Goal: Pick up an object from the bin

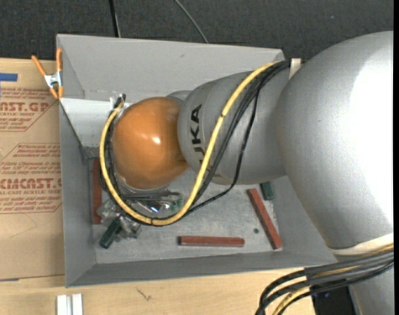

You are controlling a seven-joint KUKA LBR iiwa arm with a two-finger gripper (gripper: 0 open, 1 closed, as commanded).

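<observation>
Small dark green piece (pixel 108 239) lies in the grey bin's (pixel 186 58) lower left corner, just beside the gripper (pixel 123 220); whether that is released or clenched cannot be told. Reddish-brown stick (pixel 96 192) along left wall, second stick (pixel 210 241) near front, third stick (pixel 264 217) at right

One camera stood above the bin (pixel 160 61) and looked down into it, tipped somewhat to one side rather than set straight overhead. The tilt showed in the bin's walls. The far wall and the left wall faced the lens as broad slanted planes, while the near wall showed as a narrower strip. The camera sat close enough that the bin spanned most of the picture's width, with a margin of surroundings beyond its far, near and left sides. The arm (pixel 331 143) stood over the bin's right side, between lens and bin floor, and looked large there because it was nearer the camera than the bin.
</observation>
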